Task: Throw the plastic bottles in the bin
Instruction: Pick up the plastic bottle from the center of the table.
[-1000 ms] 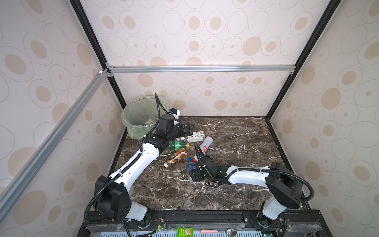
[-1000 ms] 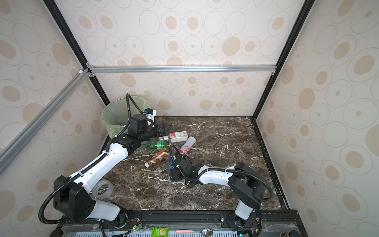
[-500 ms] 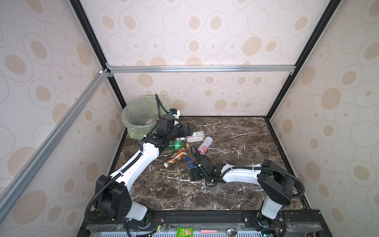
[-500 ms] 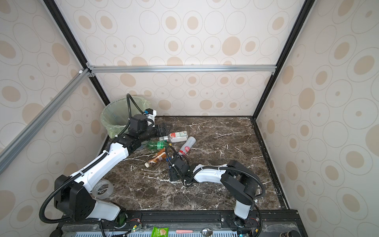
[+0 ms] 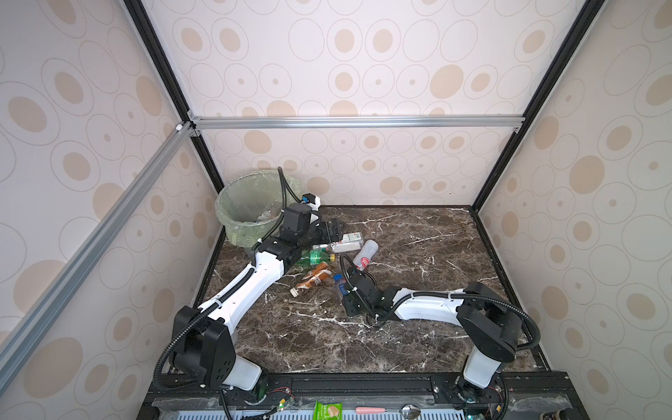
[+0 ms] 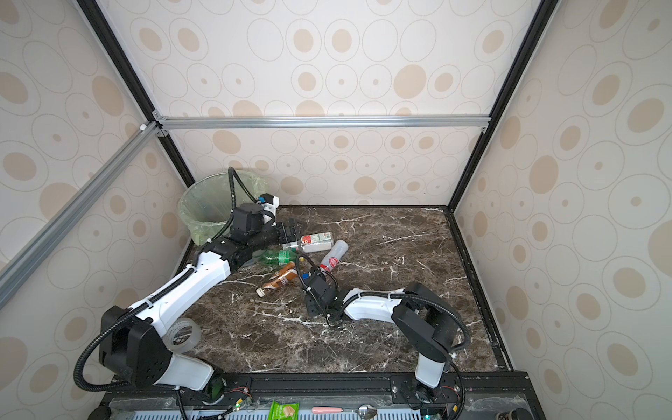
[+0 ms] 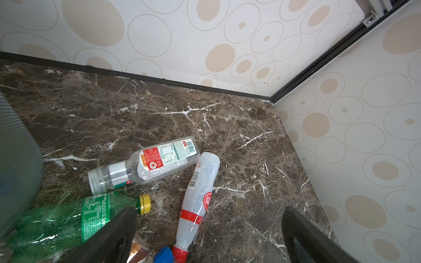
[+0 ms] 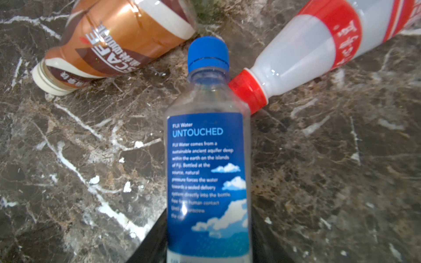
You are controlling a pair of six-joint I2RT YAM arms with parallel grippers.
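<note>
Marble tabletop (image 8: 91, 159): blue-label bottle (image 8: 207, 173) lies lengthwise between right fingers (image 8: 155, 239), cap outward, seemingly clamped; left fingers (image 7: 114, 234) spread.

tape roll (image 6: 194, 340) | green packet (image 5: 328, 411) | pink-handled spoon (image 5: 378, 410) | marble tabletop (image 5: 418, 254)

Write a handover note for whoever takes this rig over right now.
Left hand: open, empty, above the table beside the bin.
Right hand: astride the blue-label bottle, which lies on the table; grip not confirmed.
Done: some clear plastic shows inside the bin.
To do: five bottles on the table: blue-label, brown, white, green, clear red-label.
</note>
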